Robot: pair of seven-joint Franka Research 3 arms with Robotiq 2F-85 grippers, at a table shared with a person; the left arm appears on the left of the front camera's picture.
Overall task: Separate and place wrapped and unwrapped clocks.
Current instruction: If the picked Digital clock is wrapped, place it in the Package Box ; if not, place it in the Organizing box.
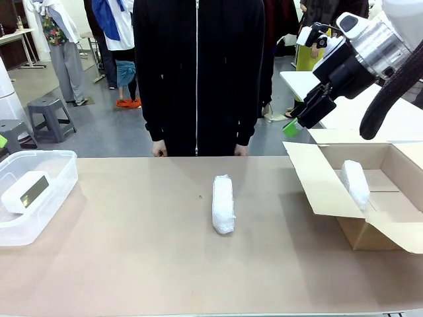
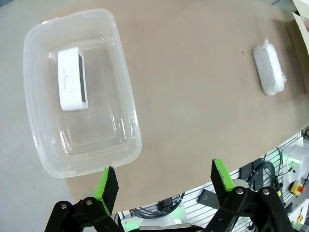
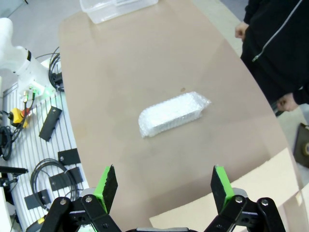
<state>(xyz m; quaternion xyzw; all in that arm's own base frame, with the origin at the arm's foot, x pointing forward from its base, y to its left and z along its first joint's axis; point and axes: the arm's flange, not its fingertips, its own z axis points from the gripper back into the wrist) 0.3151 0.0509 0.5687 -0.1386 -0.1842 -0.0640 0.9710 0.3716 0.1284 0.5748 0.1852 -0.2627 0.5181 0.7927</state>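
Risk first: the loose wrapped clock (image 1: 223, 205) is an oblong in puffy foam wrap, so a pinch on slack wrap or too near one end could slip or just tug the wrap. Clipping the raised near flap of the cardboard box (image 1: 317, 188) on the carry could drop it short. Both are my guess only. Another risk is a sorting error: the plastic tub (image 2: 130, 111), far left of the box, holds the bare clock (image 2: 71, 79), so the bundle doesn't belong there. The second wrapped clock (image 1: 355, 183) lies inside the box. Right gripper (image 3: 164, 186) has its jaws wide and empty, up in the air over the box's back-left corner. The loose wrapped clock lies on the table (image 1: 132, 264) well left of the box, below and well apart from that gripper, ahead of its fingers and skewed to the jaw gap. Left gripper (image 2: 161, 186) is also wide and empty, farther left of the box than the bundle, over the tub side. Person (image 1: 197, 72) stands behind the table, left of the box, hands down.
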